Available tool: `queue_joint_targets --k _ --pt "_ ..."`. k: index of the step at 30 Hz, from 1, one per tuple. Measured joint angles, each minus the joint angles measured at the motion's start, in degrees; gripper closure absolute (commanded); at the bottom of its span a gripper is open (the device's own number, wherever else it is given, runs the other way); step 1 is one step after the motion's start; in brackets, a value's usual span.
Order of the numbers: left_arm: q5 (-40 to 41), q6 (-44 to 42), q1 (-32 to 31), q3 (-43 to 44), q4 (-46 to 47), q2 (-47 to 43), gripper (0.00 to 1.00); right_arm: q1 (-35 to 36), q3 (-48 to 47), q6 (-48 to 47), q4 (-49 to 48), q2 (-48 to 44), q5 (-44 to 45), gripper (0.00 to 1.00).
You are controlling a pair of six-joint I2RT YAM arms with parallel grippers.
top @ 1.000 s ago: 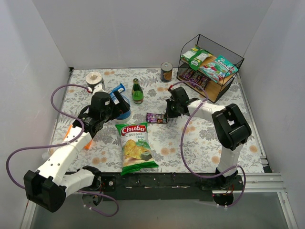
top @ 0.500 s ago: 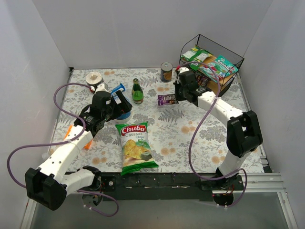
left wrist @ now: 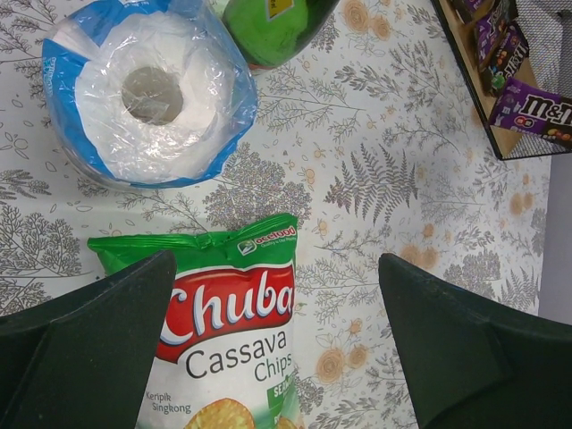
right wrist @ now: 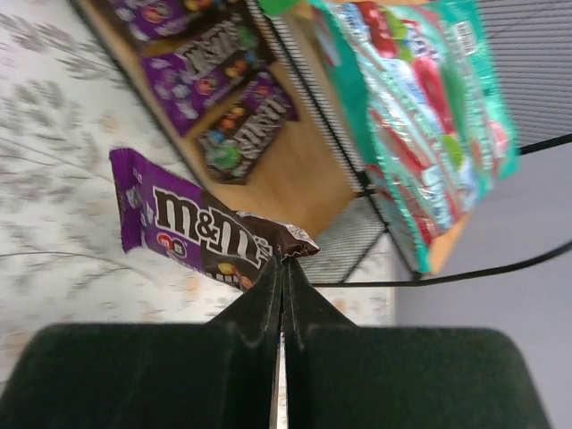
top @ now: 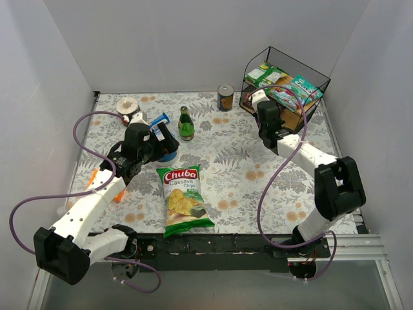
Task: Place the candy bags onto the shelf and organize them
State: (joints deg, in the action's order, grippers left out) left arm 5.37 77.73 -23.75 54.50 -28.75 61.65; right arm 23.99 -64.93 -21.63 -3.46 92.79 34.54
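My right gripper point(right wrist: 284, 261) is shut on one end of a purple m&m's candy bag point(right wrist: 201, 228) and holds it in the air just in front of the shelf's lower board point(right wrist: 308, 183). Three more dark m&m's bags point(right wrist: 213, 76) lie on that board. A teal bag point(right wrist: 420, 98) lies on the upper board. In the top view the right gripper point(top: 259, 104) is at the shelf's point(top: 308, 111) front left corner, with the teal bag point(top: 297, 90) and a green-and-white bag point(top: 266, 74) on top. My left gripper point(left wrist: 277, 349) is open and empty above the Chuba chips bag.
A Chuba chips bag point(top: 184, 197) lies at front centre. A wrapped paper roll point(left wrist: 147, 94), a green bottle point(top: 186, 124), a can point(top: 225, 97), a tape roll point(top: 127, 104) and an orange packet point(top: 97, 177) are on the left and back of the table.
My right gripper lifted the purple m&m's bag from the table's middle and carried it back and right to the shelf's lower tier. The left arm barely moved.
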Motion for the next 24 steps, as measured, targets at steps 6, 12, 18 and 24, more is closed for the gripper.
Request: queue_joint_targets --k 6,12,18,24 --pt "-0.07 -0.55 0.00 0.74 -0.44 0.00 0.02 -1.16 10.93 -20.28 -24.57 -0.07 9.07 0.99" --pt "-0.07 -0.96 0.00 0.76 -0.96 0.00 0.02 -1.70 18.56 -36.00 -46.01 0.55 13.70 0.99" --pt "-0.31 -1.07 0.00 0.76 -1.25 0.00 0.02 -2.01 19.96 -42.42 -56.08 3.87 14.80 0.99" --pt "-0.44 -1.44 0.00 0.79 -1.31 0.00 0.02 -2.34 21.64 -43.74 -58.82 8.15 14.58 0.99"
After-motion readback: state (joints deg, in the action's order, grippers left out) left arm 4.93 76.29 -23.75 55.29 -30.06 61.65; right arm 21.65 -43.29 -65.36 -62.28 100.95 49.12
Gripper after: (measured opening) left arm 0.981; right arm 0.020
